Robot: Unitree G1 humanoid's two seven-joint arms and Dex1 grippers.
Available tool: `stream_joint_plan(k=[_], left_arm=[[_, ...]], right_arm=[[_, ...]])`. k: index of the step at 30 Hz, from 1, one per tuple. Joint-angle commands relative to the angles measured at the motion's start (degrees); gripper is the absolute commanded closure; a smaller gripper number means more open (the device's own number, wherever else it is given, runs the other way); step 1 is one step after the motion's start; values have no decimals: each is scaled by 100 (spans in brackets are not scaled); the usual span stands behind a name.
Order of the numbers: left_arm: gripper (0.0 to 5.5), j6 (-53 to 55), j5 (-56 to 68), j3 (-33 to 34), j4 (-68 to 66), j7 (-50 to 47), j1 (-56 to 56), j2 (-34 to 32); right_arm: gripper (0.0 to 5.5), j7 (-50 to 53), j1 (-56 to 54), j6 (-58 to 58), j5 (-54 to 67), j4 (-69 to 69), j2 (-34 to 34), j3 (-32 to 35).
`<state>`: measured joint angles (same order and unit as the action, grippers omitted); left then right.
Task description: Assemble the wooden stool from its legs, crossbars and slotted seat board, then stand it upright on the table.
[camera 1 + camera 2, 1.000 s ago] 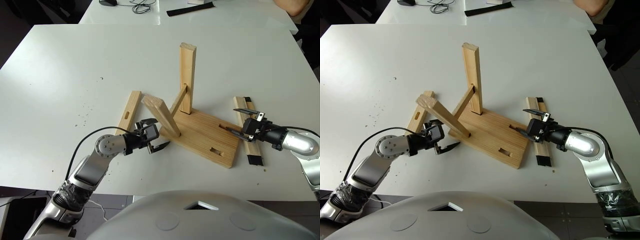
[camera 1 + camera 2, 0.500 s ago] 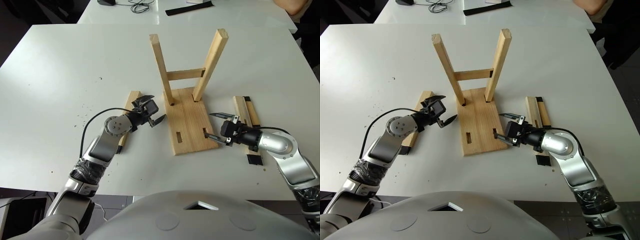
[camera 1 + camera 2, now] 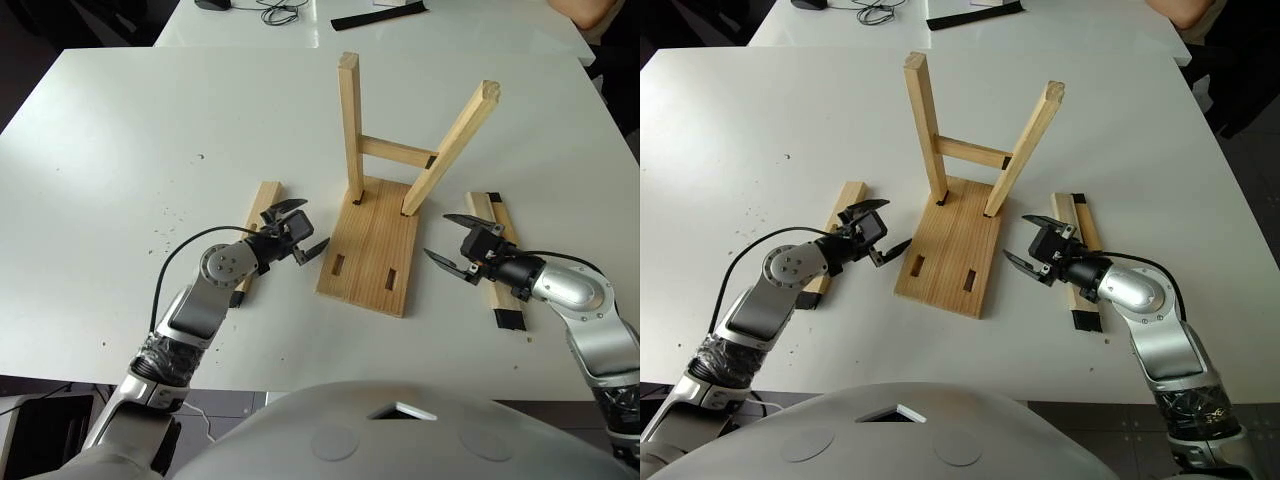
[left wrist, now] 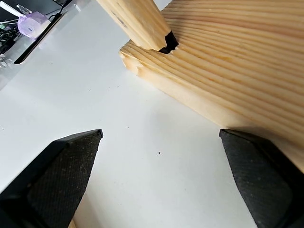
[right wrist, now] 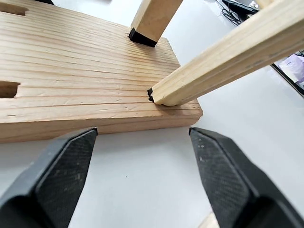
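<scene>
Seat board [image 3: 366, 255] flat at frame centre, two legs [image 3: 350, 125] and a crossbar [image 3: 395, 152] standing in it.
Left gripper [image 3: 313, 224] and right gripper [image 3: 438, 235] flank it, both jaws released, grasping nothing.

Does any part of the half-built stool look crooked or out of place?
Yes. The right leg in the seat board leans outward, while the left leg stands nearly upright, so the crossbar between them slopes.

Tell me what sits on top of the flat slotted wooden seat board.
Two pale wooden legs joined by a short wooden crossbar stand in the seat board's far slots; its two near slots are empty. How deep the leg ends sit is hidden inside the slots.
</scene>
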<state>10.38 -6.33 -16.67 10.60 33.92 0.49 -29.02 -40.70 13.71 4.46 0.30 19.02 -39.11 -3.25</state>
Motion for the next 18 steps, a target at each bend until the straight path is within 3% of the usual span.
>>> stream_joint_plan(k=[1, 9, 18], left_arm=[[93, 98, 98, 148, 332, 233, 120, -238], [93, 186, 196, 45, 611, 651, 304, -447], [93, 364, 230, -7, 796, 699, 351, -396]], right_arm=[[191, 264, 71, -86, -182, -211, 163, -62], [191, 1027, -293, -462, -710, -1025, 715, -339], [191, 1147, -793, -523, -896, -1283, 1038, -670]])
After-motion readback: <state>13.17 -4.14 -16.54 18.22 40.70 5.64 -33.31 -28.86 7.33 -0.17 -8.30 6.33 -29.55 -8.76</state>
